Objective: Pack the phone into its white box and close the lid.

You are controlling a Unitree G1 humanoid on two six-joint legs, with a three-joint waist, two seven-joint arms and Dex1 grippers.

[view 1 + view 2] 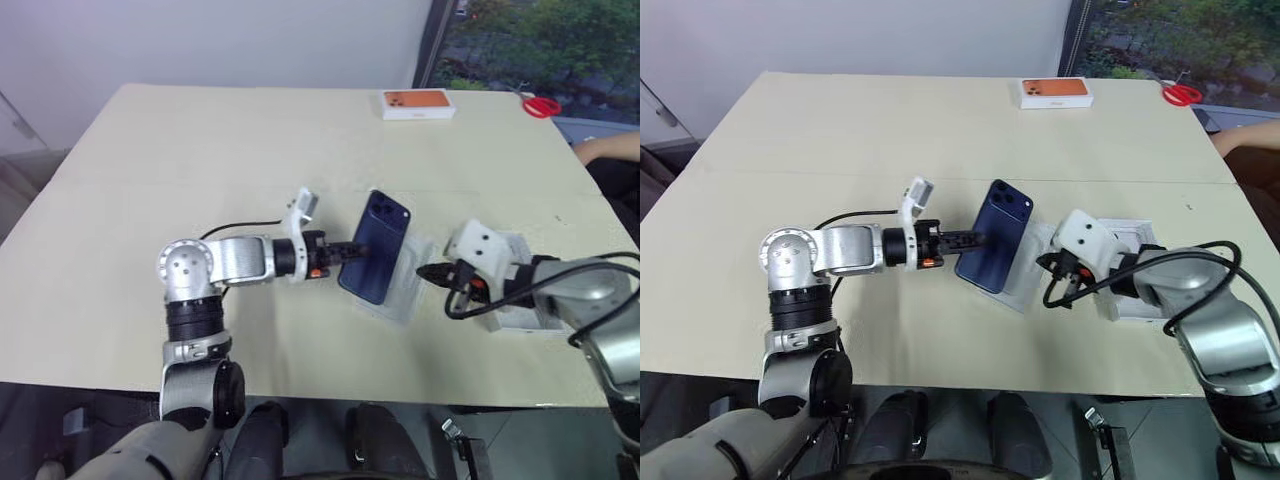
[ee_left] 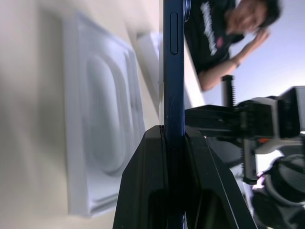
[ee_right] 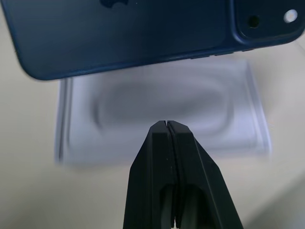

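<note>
While phone (image 1: pixel 376 247) held, insert (image 3: pixel 162 114) empty

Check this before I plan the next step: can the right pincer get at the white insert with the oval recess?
Probably yes. The right pincer, shut and empty, sits beside the insert; the phone, held above it by the left pincer, covers part.

This looks like an office or lab room: a wide, pale cream rectangular table (image 1: pixel 200 150) stands against a plain white wall (image 1: pixel 200 40), with a dark-framed window (image 1: pixel 540 40) onto green trees beyond the table's far corner and red-handled scissors (image 1: pixel 541 106) there.
</note>
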